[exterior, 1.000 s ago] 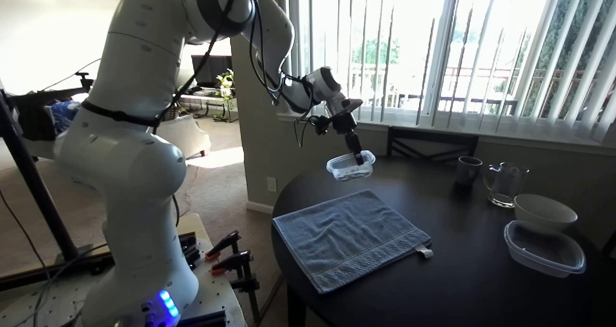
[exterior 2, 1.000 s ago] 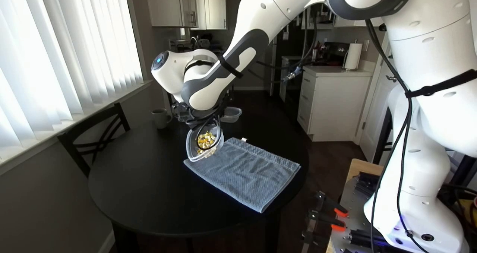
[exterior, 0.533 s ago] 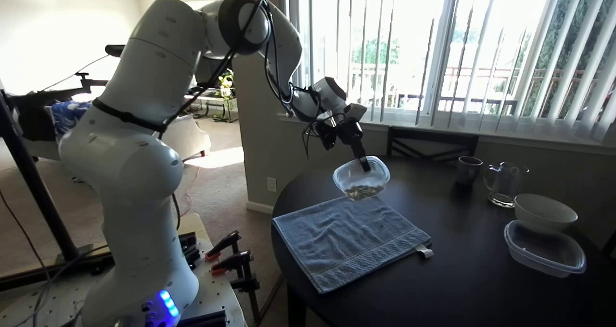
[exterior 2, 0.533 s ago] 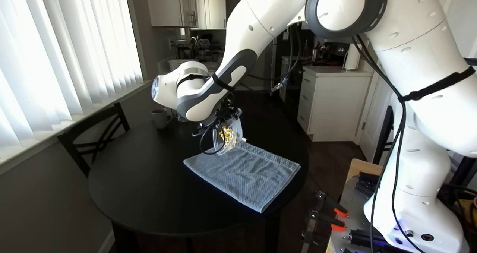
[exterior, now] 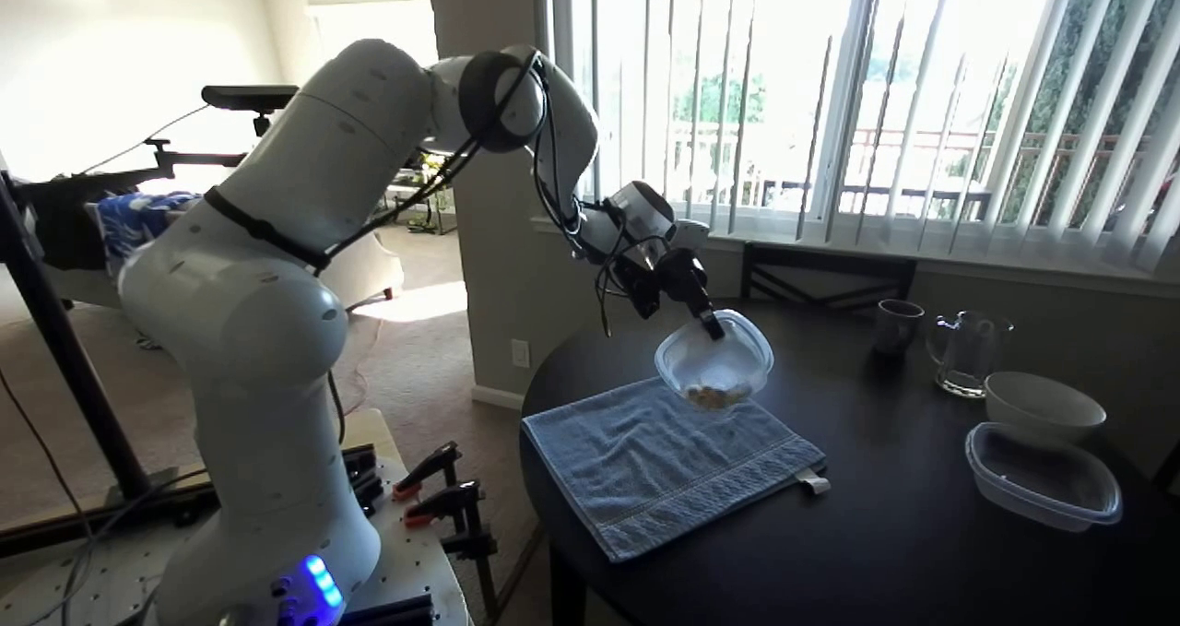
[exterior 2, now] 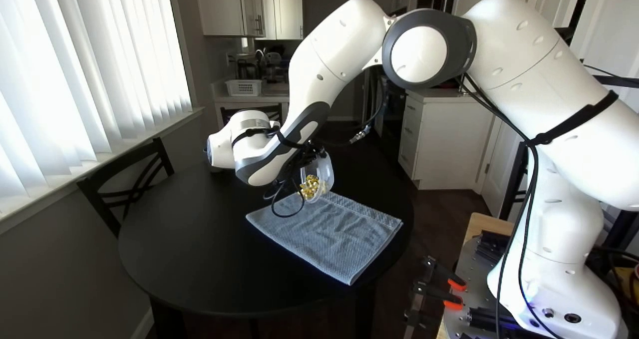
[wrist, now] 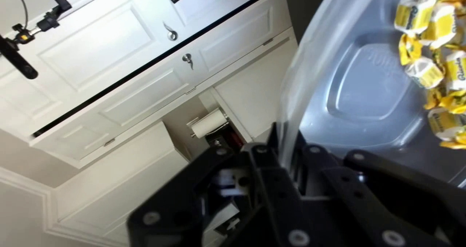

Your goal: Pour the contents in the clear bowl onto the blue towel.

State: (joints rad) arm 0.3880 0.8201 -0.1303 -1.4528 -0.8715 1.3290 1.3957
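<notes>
My gripper [exterior: 712,324] is shut on the rim of the clear bowl [exterior: 705,354], seen also in the wrist view [wrist: 285,145]. The bowl is held in the air, steeply tilted, over the far part of the blue towel [exterior: 659,469]. The contents [exterior: 714,396] lie gathered at the bowl's low side; in the wrist view they are small yellow-and-white wrapped pieces [wrist: 438,61]. In an exterior view the contents [exterior 2: 311,186] show inside the bowl [exterior 2: 324,171], and the arm hides the fingers. The towel [exterior 2: 339,234] lies flat with nothing visible on it.
On the dark round table [exterior: 885,534] stand a dark mug [exterior: 896,328], a glass mug [exterior: 966,359], a white bowl [exterior: 1042,407] and a clear container [exterior: 1042,483]. A chair [exterior 2: 130,184] stands by the window side. A cable loop [exterior 2: 288,213] hangs near the bowl.
The arm has carried the bowl toward the towel. The bowl has turned from nearly level to steeply tilted, and the contents have slid to its low side.
</notes>
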